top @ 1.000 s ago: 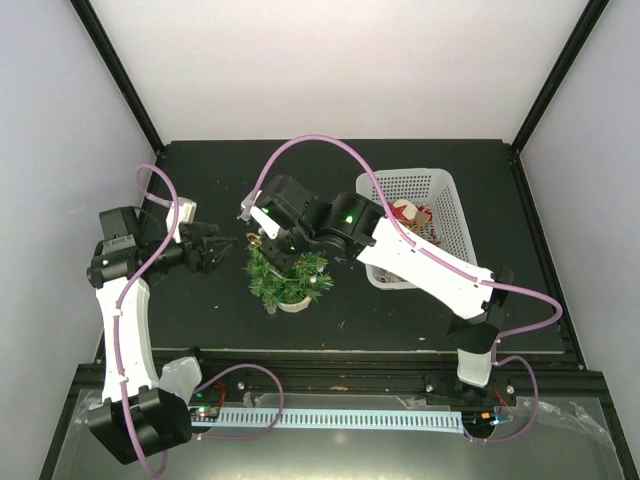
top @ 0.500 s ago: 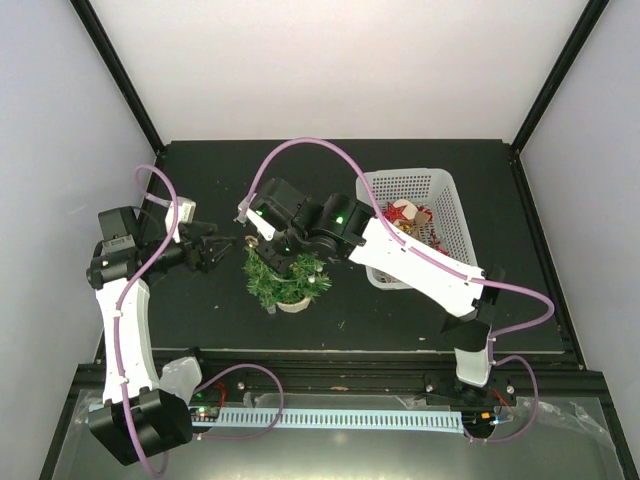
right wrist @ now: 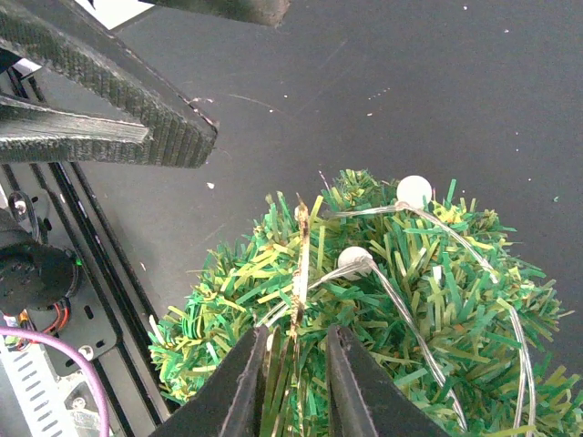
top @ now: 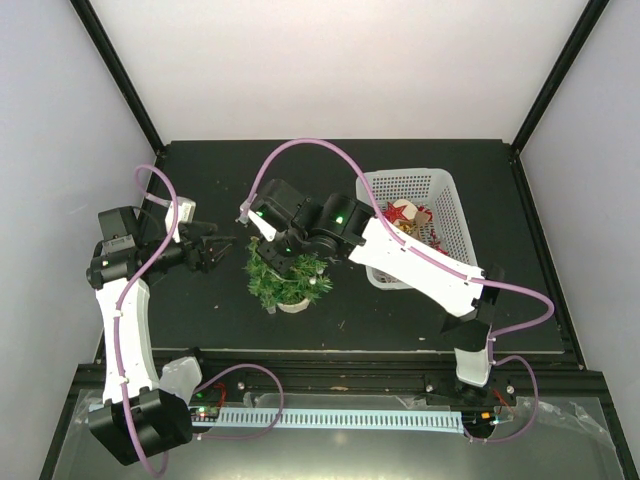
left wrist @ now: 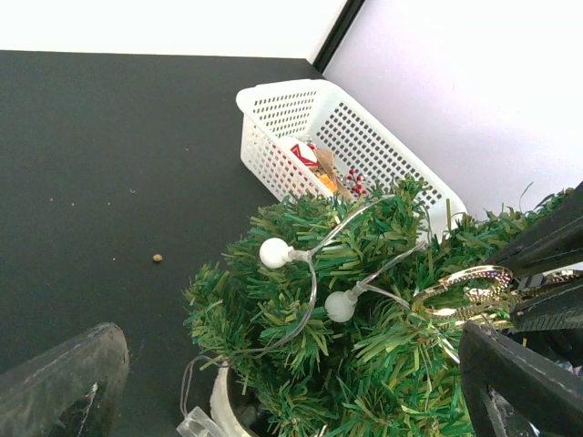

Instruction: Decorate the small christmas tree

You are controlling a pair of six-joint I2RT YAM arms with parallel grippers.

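Note:
The small christmas tree (top: 287, 281), bushy green on a pale round base, stands mid-table. A clear light string with white bulbs (left wrist: 274, 252) drapes over it. My right gripper (top: 270, 245) hovers over the treetop. In the right wrist view its jaws (right wrist: 296, 341) stand slightly apart, and a thin gold ornament (right wrist: 299, 264) rests upright between them on the branches (right wrist: 437, 300). My left gripper (top: 207, 250) is wide open just left of the tree, holding nothing. The tree (left wrist: 364, 337) fills the space ahead of its fingers (left wrist: 64, 382), and the gold ornament (left wrist: 469, 291) shows at the right.
A white mesh basket (top: 438, 184) holding red and gold ornaments stands right of the tree, under the right arm's forearm; it is also in the left wrist view (left wrist: 364, 150). The light string's clear battery box (left wrist: 200, 423) lies by the tree's base.
The right gripper's jaws have parted a little around the gold ornament on the treetop. The right arm shifted slightly left early on. The left arm has not moved.

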